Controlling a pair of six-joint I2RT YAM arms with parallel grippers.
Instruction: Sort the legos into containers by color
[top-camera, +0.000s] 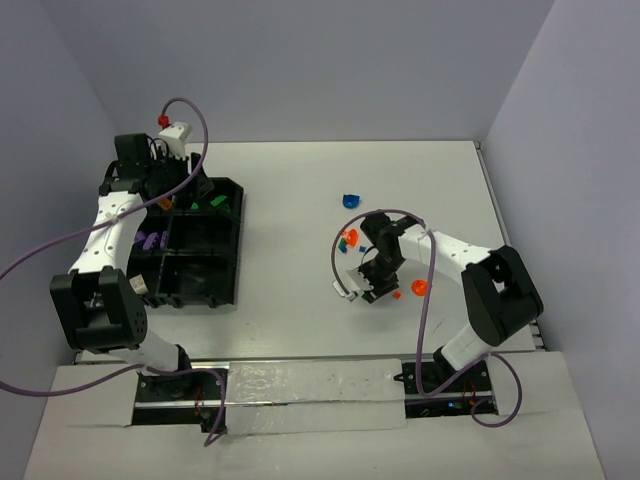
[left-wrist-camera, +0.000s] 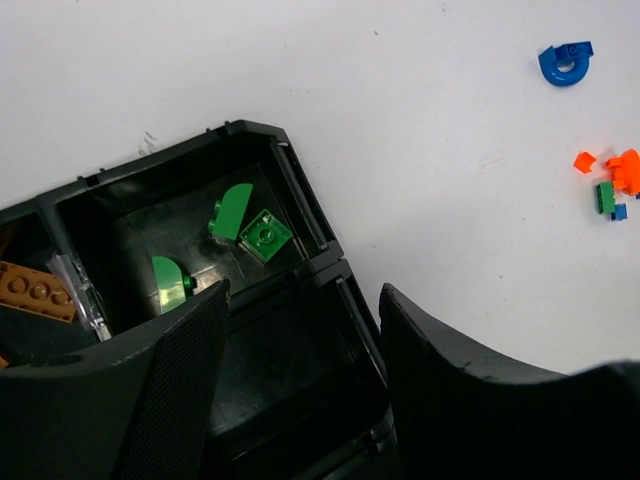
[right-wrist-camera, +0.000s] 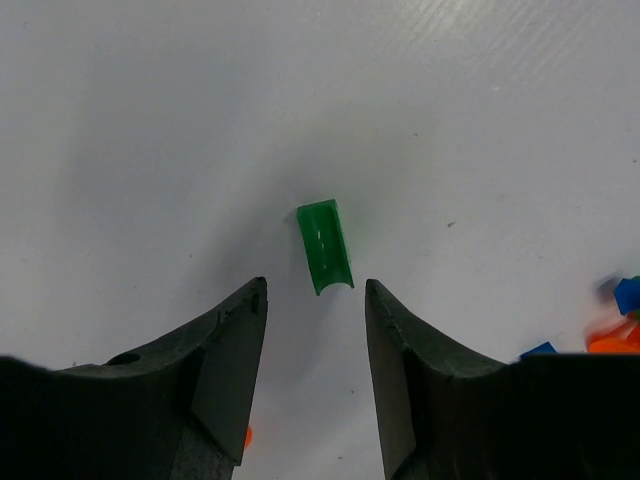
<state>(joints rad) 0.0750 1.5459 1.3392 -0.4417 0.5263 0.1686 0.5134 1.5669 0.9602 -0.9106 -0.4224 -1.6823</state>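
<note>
- The right gripper (right-wrist-camera: 315, 284) hangs low over the white table (right-wrist-camera: 150, 120), fingers apart and nothing pinched.
- The green curved lego (right-wrist-camera: 325, 245) lies flat just ahead of the fingertips. Its near end reaches into the gap and its length runs along that gap. This looks like a line-up so the pads can close on its two long sides.
- Blue and orange pieces (right-wrist-camera: 618, 318) sit off to the outside of the right finger, apart from it, so closing should catch only the green one.
- The left gripper (left-wrist-camera: 302, 290) is also spread and empty, poised above the black tray (left-wrist-camera: 300, 200).
- Just beyond its left fingertip, one compartment holds three green pieces (left-wrist-camera: 265, 235), which is probably where the green lego belongs.
- A brown brick (left-wrist-camera: 35, 290) lies in the neighbouring compartment, further out past the left finger, so colours are being kept apart.
- Far past the right fingertip, a blue arch (left-wrist-camera: 565, 63) waits unsorted on the table.
</note>
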